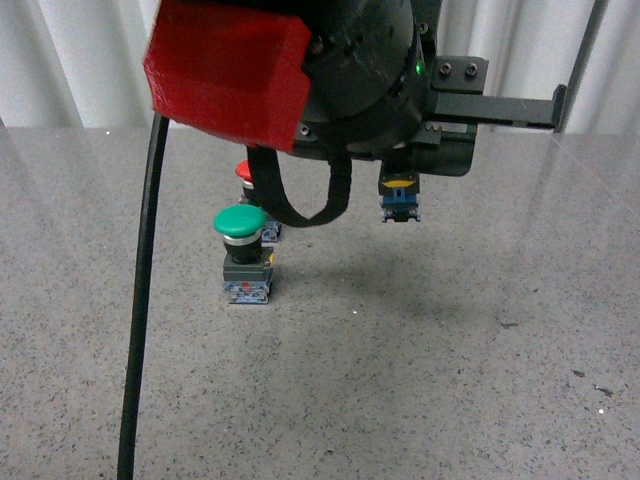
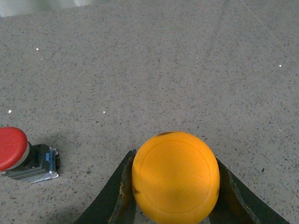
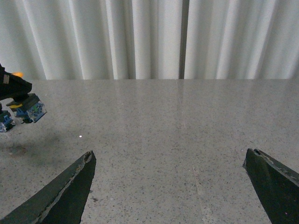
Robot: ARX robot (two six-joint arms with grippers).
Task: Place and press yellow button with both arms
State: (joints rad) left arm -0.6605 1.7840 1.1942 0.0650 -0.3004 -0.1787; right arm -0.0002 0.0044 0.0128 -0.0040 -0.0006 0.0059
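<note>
My left gripper (image 2: pixel 175 161) is shut on the yellow button (image 2: pixel 175 177); its round yellow cap fills the space between both fingers. In the front view the left gripper (image 1: pixel 400 165) holds the yellow button (image 1: pixel 400 200) above the table, blue base hanging down with a small yellow mark. The held button also shows at the left edge of the right wrist view (image 3: pixel 29 107). My right gripper (image 3: pixel 169 158) is open and empty over bare table, well apart from the button.
A green-capped button (image 1: pixel 240 222) stands upright on the speckled grey table (image 1: pixel 420 380), left of the held button. A red-capped button (image 1: pixel 243 170) stands behind it and shows in the left wrist view (image 2: pixel 9 147). A black cable (image 1: pixel 145 300) hangs at the left. White curtains back the table.
</note>
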